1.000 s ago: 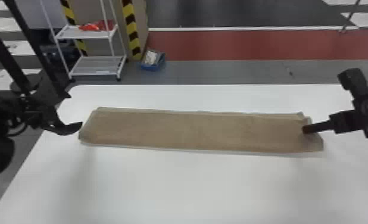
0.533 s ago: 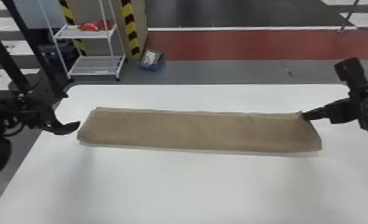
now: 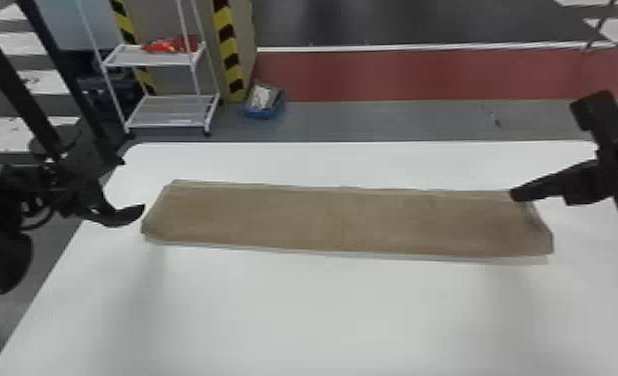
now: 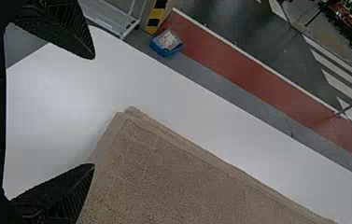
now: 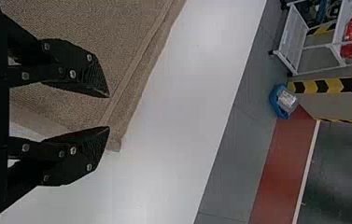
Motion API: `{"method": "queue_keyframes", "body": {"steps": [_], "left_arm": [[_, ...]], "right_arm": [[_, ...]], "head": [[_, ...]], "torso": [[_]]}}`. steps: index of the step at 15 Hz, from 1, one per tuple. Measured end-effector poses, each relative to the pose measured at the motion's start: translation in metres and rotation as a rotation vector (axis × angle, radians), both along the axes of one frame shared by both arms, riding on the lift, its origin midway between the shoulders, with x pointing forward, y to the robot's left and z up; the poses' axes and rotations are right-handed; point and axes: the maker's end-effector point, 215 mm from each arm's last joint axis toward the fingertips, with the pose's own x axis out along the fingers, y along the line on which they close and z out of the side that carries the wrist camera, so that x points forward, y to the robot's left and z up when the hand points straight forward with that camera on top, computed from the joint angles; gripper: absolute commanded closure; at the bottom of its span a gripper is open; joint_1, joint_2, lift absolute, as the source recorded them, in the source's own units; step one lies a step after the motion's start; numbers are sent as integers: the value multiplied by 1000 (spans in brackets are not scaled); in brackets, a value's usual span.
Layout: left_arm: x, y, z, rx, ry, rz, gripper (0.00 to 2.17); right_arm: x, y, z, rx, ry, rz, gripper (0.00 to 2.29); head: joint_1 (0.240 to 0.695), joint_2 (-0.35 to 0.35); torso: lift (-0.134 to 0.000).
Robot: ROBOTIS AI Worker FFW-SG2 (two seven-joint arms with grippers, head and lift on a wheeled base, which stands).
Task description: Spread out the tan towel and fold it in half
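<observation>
While right hand (image 3: 517,195) gapes at towel (image 3: 343,220) corner, tabletop (image 3: 323,310) borders every edge.

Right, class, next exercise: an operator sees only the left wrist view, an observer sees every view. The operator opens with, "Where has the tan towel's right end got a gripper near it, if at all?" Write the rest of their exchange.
Observer: The right gripper is at the far right corner of the tan towel.

Operator: Are its fingers shut there?

Observer: No, they stand apart, as the right wrist view shows.

Operator: And the towel's near long edge?

Observer: In the head view it runs nearly straight across the white table, with a thin paler band along it.
</observation>
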Motion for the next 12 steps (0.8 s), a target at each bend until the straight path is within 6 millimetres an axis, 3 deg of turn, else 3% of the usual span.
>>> {"method": "queue_keyframes", "body": {"steps": [6, 12], "left_arm": [[0, -1, 1, -1, 0, -4, 63], [-3, -2, -4, -2, 9, -10, 63]], "right_arm": [[-16, -23, -23, -41, 75, -38, 306], [-13, -23, -35, -77, 91, -29, 387]], "head": [[695, 47], [695, 44]], "torso": [[-124], [-124]]}}
